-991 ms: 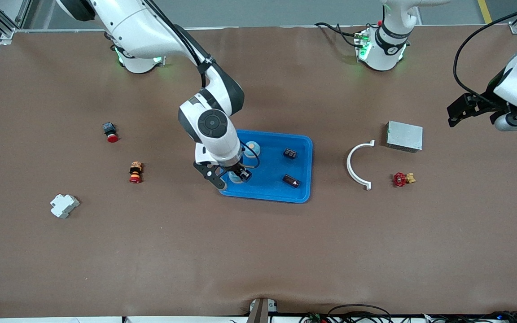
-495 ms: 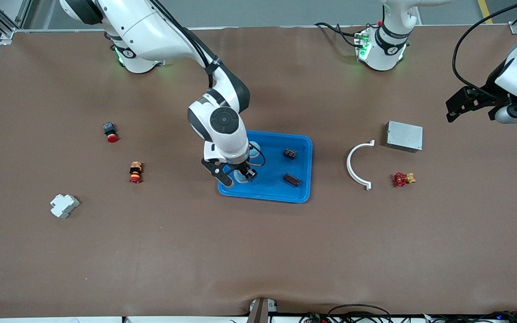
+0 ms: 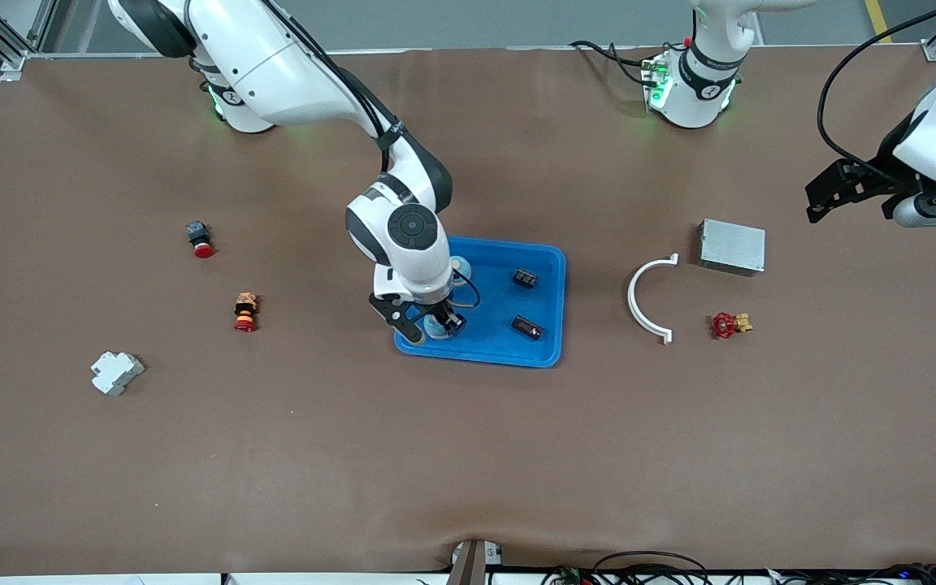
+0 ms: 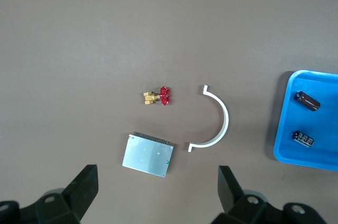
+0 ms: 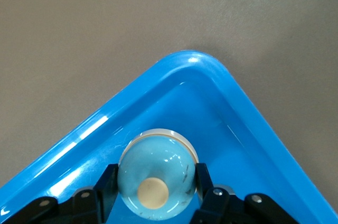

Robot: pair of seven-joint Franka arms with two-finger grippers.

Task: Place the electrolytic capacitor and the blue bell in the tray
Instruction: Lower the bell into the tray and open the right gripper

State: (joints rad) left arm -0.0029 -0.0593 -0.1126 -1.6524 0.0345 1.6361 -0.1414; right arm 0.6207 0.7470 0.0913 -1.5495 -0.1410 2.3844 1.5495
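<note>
The blue tray (image 3: 494, 351) lies mid-table. My right gripper (image 3: 435, 322) is shut on a light-blue bell (image 3: 438, 326), low in the tray's corner nearest the front camera at the right arm's end. In the right wrist view the bell's dome (image 5: 158, 158) sits between the gripper's (image 5: 156, 179) fingers, inside the tray rim (image 5: 190, 60). A second blue bell (image 3: 459, 266) and two dark electrolytic capacitors (image 3: 525, 279) (image 3: 527, 327) lie in the tray. My left gripper (image 3: 824, 197) hangs open and holds nothing, over the table at the left arm's end.
A white curved bracket (image 3: 648, 299), a metal box (image 3: 732, 246) and a red valve (image 3: 728, 324) lie toward the left arm's end. Two red-capped buttons (image 3: 201, 240) (image 3: 245, 313) and a white block (image 3: 116, 372) lie toward the right arm's end.
My right gripper has carried the bell a little farther over the tray's corner and lower. The left arm has drifted slightly toward its base.
</note>
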